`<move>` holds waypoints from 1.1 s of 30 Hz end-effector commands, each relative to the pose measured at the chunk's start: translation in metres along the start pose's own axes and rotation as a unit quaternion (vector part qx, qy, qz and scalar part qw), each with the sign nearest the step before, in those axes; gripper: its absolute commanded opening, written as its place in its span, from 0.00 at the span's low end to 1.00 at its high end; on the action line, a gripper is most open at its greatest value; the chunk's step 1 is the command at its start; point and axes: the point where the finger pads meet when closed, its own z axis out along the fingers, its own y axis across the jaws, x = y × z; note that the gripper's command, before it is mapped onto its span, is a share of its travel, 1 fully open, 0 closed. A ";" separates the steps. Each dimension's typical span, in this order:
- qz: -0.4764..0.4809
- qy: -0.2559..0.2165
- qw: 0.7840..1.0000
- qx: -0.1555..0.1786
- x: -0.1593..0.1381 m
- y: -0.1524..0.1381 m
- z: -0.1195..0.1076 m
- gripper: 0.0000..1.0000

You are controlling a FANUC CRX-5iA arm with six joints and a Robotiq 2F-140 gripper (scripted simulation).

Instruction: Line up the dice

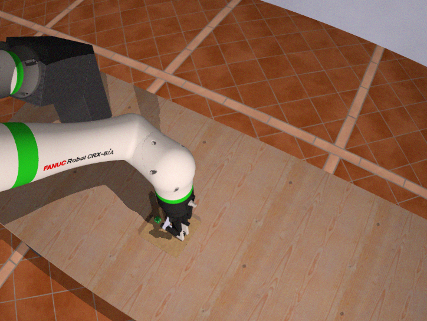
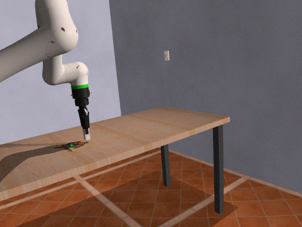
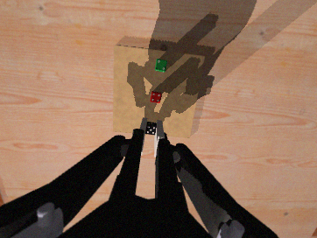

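Note:
A small tan mat point(image 3: 154, 89) lies on the wooden table; it also shows in the top view point(image 1: 168, 234) and the exterior view point(image 2: 80, 145). A green die point(image 3: 160, 65) and a red die point(image 3: 155, 97) sit on the mat, in line. My gripper point(image 3: 151, 126) is shut on a black die point(image 3: 151, 128) with white pips and holds it just above the mat's near edge. In the exterior view the gripper point(image 2: 86, 136) hangs a little above the mat, next to the red die point(image 2: 79, 142) and the green die point(image 2: 71, 145). In the top view the green die point(image 1: 157, 219) peeks out beside the gripper point(image 1: 179, 232).
The robot's dark base block point(image 1: 62, 75) stands at the table's far left corner. The arm casts a wide shadow over the mat and the table to its left.

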 end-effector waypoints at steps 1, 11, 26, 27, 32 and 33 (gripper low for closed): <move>0.000 0.000 1.000 0.000 0.000 0.000 0.007 0.07; 0.000 0.000 1.000 0.000 0.000 0.000 0.013 0.07; 0.000 0.000 1.000 0.000 0.000 0.000 0.013 0.07; 0.000 0.000 1.000 0.000 0.000 0.000 0.013 0.07; 0.000 0.000 1.000 0.000 0.000 0.000 0.013 0.07; 0.000 0.000 1.000 0.000 0.000 0.000 0.013 0.07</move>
